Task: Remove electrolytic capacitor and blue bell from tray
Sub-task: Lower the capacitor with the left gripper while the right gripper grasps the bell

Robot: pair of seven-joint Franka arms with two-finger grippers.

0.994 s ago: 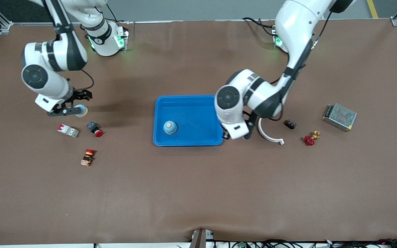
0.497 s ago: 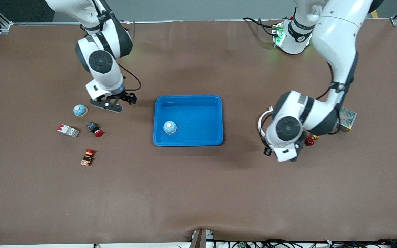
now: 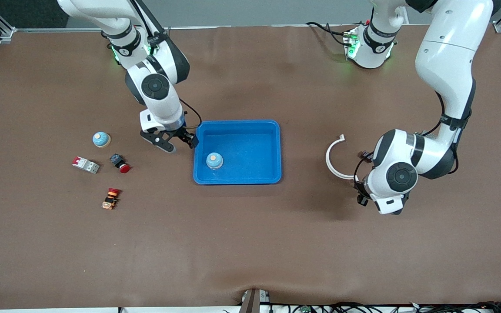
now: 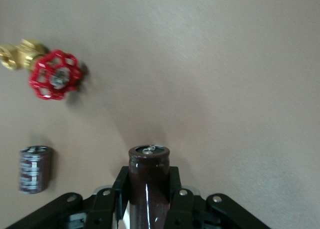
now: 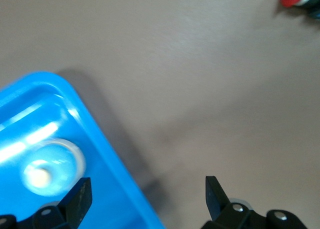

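Our left gripper (image 4: 149, 199) is clamped on the electrolytic capacitor (image 4: 148, 176), a dark brown cylinder standing up between the fingers with its metal top showing. In the front view this left gripper (image 3: 374, 201) hangs over bare table toward the left arm's end, well apart from the tray (image 3: 237, 179). So we judge the capacitor half of the job almost done: it is out of the tray and only needs setting down and releasing. Below it the wrist view shows a red-handled brass valve (image 4: 52, 75) and a second small grey cylinder (image 4: 35, 169) lying on the mat; we should avoid dropping the capacitor onto either.

Our right gripper (image 3: 173, 141) has its jaws spread wide and holds nothing. It sits just beside the tray's rim at the right arm's end, and its wrist view (image 5: 145, 201) looks down across the blue rim to the blurred round top of the blue bell (image 5: 47, 170).

The blue bell (image 3: 214, 160) is inside the tray, in the part toward the right arm's end and nearer the front camera. That half remains: reach in, grip, lift, carry out.

A similar bell (image 3: 101, 139) rests on the table near a red-and-white breaker (image 3: 85, 164) and a red push button (image 3: 120, 163). A white curved piece (image 3: 355, 178) lies beside the left arm.
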